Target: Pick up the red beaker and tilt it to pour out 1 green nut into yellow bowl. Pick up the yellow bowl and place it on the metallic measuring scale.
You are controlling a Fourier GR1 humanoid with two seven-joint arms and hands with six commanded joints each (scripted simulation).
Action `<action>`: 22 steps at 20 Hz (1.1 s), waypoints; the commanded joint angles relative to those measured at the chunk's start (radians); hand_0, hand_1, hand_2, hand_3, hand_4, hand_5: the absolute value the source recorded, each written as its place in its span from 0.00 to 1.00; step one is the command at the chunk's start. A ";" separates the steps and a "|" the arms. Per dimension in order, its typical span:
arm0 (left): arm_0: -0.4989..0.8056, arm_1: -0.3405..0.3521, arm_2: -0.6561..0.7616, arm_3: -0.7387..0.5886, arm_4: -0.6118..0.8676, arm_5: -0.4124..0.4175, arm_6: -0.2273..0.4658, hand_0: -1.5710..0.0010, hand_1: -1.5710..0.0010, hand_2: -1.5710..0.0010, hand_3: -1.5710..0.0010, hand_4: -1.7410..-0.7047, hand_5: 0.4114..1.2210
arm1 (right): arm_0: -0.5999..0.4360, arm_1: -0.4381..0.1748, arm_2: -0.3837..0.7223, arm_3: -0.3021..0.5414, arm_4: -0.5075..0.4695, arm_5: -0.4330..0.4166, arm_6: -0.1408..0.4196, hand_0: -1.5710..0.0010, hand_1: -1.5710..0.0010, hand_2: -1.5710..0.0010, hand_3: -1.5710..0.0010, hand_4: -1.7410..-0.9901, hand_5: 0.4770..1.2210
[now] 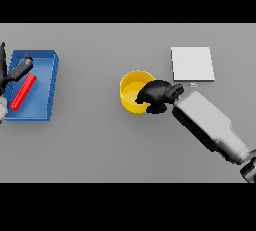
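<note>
A plain grey counter (100, 145) is filling the view from side to side between black bands at the top and bottom, so no wall, floor, window or other furniture is showing anywhere. Its surface is lying flat, matte and even in tone, carrying no grain, seams or markings. Soft, diffuse light is falling across it from above, leaving no bright glare and no hard highlights. Only faint, short shadows are sitting close under whatever is standing on it, slightly darkening the grey there. The far strip of the counter is looking a touch lighter than the near part.
</note>
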 commanded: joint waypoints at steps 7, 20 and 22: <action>0.006 0.008 -0.002 -0.020 -0.001 0.000 0.006 1.00 1.00 1.00 1.00 0.98 0.34 | -0.002 -0.017 -0.002 -0.035 -0.014 -0.008 -0.007 0.03 0.03 0.17 0.11 0.02 0.99; -0.005 0.011 0.009 0.004 0.003 -0.006 -0.019 1.00 1.00 1.00 1.00 0.96 0.35 | -0.029 -0.104 -0.134 -0.171 -0.061 0.041 0.077 0.00 0.00 0.08 0.12 0.00 1.00; -0.003 0.020 0.008 -0.007 -0.002 -0.005 0.000 1.00 1.00 1.00 1.00 0.97 0.36 | -0.023 -0.138 -0.169 -0.174 -0.072 0.048 0.084 0.00 0.00 0.06 0.17 0.00 1.00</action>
